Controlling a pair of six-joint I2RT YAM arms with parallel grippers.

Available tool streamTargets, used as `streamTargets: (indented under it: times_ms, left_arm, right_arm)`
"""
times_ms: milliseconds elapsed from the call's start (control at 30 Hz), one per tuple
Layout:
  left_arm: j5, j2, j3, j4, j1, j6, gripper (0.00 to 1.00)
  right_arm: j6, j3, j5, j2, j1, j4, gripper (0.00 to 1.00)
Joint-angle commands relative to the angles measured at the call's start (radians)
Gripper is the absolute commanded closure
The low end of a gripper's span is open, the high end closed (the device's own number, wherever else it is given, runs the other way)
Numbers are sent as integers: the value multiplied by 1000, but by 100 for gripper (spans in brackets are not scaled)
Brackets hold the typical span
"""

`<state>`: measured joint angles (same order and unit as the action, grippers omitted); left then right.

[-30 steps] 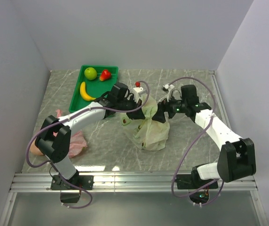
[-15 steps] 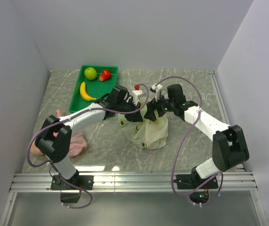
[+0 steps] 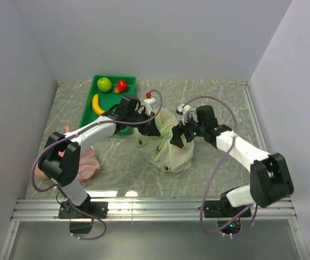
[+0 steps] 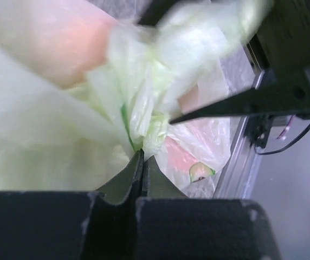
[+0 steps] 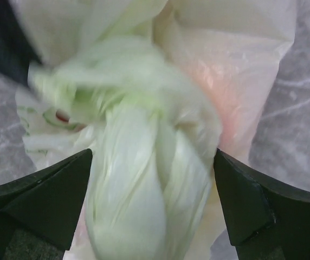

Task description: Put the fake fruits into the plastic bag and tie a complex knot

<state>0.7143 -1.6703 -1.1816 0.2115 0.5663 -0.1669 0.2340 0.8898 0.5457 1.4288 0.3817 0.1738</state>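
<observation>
Plastic bag mid-table; left wrist drawn toward 9 o'clock since earlier frame.
Left gripper pinched shut on bag twist; right gripper, reaching from 3 o'clock, spread wide astride knot, perhaps touching.

Marbled table: green tray, plastic bag, pink bag.

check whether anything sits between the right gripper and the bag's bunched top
Nothing visible does. The right gripper stands open around the bunched top of the plastic bag, only bag film between its jaws. The left gripper pinches that film.
</observation>
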Motion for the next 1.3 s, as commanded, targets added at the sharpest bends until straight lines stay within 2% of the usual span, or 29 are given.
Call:
streamTargets:
  times_ms: [0, 133, 533, 633, 667, 800, 833, 1000, 1033, 1067, 1100, 1167, 1267]
  left_arm:
    - [82, 52, -16, -60, -19, -51, 99]
    - [100, 44, -61, -55, -26, -72, 99]
    - [126, 30, -66, -86, -45, -151, 99]
    - [143, 29, -66, -78, -46, -155, 99]
    - [140, 29, -66, -67, -45, -143, 99]
    - [80, 70, -21, -9, -45, -51, 99]
    - [65, 82, -6, -6, -45, -28, 99]
    - [-32, 155, 95, -18, -34, 136, 99]
    - [-32, 171, 111, -9, -11, 221, 99]
    - [-32, 176, 111, -9, -11, 222, 99]
    - [-32, 181, 115, -1, 13, 239, 99]
    - [-56, 188, 120, 12, 47, 282, 99]
    - [-133, 161, 106, 54, 107, 267, 99]
  right_arm:
    - [2, -69, 1, -120, -4, -115, 1]
    - [1, -135, -74, -183, 2, -244, 1]
    - [-1, -95, -181, -58, 88, -254, 1]
    - [7, -62, -191, -35, 91, -226, 24]
    - [5, -46, -190, -28, 89, -208, 41]
    - [-13, 21, -158, -39, 86, -117, 52]
    - [-18, 32, -144, -45, 85, -78, 60]
    - [-58, 93, -28, -61, 83, 51, 80]
    - [-80, 112, 12, -51, 83, 85, 95]
    - [-81, 112, 13, -51, 83, 85, 95]
    - [-90, 127, 25, -39, 83, 101, 100]
    - [-102, 136, 49, -25, 85, 124, 100]
    - [-136, 149, 77, -4, 83, 138, 100]
